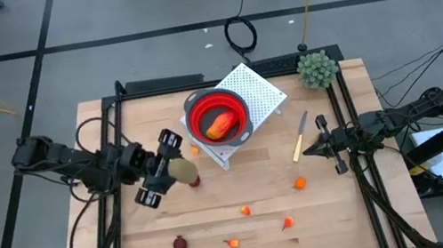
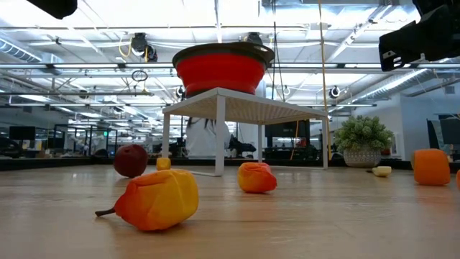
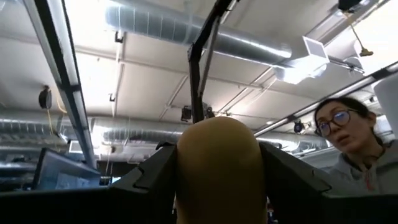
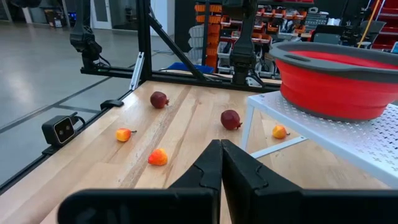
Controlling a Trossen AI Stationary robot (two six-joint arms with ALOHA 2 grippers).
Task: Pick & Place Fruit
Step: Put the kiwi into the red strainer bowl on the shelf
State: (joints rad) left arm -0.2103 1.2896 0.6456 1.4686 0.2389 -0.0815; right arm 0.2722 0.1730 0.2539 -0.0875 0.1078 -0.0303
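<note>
The brown oval fruit (image 3: 217, 171) is held between the fingers of the left gripper (image 1: 177, 171), raised off the surface (image 1: 344, 211) a little short of the red bowl (image 1: 218, 115), which sits on a white perforated stand (image 1: 259, 91). One red-and-yellow piece (image 1: 220, 125) already lies in that bowl. A dark red ball (image 1: 194, 181) rests far below the held fruit, touching or nearly touching the fingers only as seen from above.

The right gripper (image 1: 328, 146) waits at the far side of the surface with its fingers pressed together on nothing, beside the pale-handled knife (image 1: 299, 137).

The grip is judged to be the weak point: the oval is smooth and rounded, and it could be squeezed out or rolled between the fingers on the way over the bowl's rim. A low approach could also catch the rim or the stand and shift both. The dark red ball is too far below the fingers to be knocked and sent rolling.

Other fruit lies well apart from the left fingers: another dark red ball (image 1: 179, 244) and several small orange bits (image 1: 301, 184) toward the near edge.

How much of the oval sits inside the fingers cannot be told, since the wrist view is filled by it and its lower part is cut off. From the low view the fingers of the left gripper are not seen at all.
</note>
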